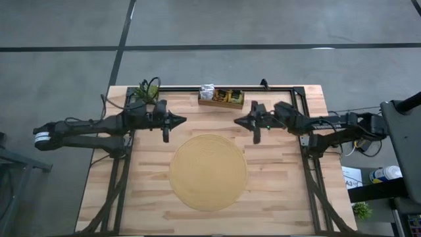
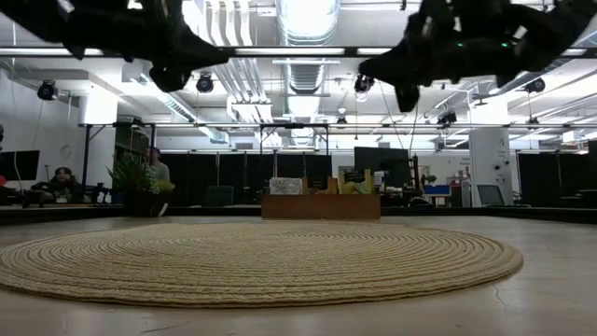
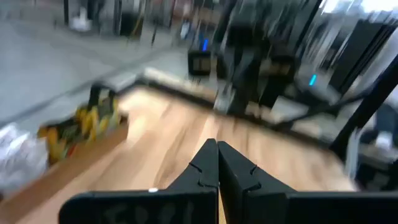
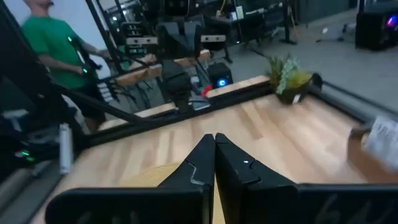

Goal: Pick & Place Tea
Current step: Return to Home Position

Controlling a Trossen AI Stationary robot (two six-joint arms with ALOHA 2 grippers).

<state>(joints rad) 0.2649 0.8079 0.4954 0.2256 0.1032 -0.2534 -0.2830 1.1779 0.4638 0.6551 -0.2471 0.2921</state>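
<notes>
The tea sachets stand in a small wooden tray at the table's far edge, white ones at its left end and dark green and yellow ones to the right; the tray also shows in the low view and the left wrist view. My left gripper hovers shut and empty above the table, left of the tray. My right gripper hovers shut and empty right of centre. The two point at each other.
A large round woven mat lies at the table's middle, near side. A small potted plant stands at the far left corner. A black frame rail runs along the far and side edges. A person in a green top stands beyond the table.
</notes>
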